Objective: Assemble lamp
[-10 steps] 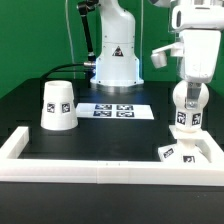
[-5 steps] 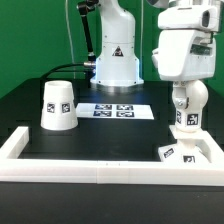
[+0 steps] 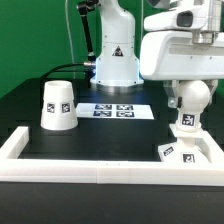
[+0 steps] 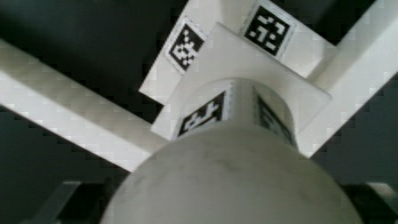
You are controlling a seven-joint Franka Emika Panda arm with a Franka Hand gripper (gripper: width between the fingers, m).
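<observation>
Gripper (image 3: 188, 84): we see it directly over the bulb's round head, with its fingers well apart and gripping the head.
Bulb (image 3: 188, 108): upright, with its stem on the base.
Base (image 3: 186, 152): inside the rail frame's (image 3: 90, 163) corner, on the exterior view's right.
Shade (image 3: 57, 105): wide end down on the table (image 3: 20, 112), well apart from the bulb, on the exterior view's left.

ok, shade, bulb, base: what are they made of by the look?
Shade: likely hard white plastic, matte; smooth even wall, soft shading, no glare. Bulb: same look; the wrist view shows a dull, faintly grainy head, possibly 3D-printed. Base: white, matte, crisp edges, probably the same plastic; too small to be sure.
</observation>
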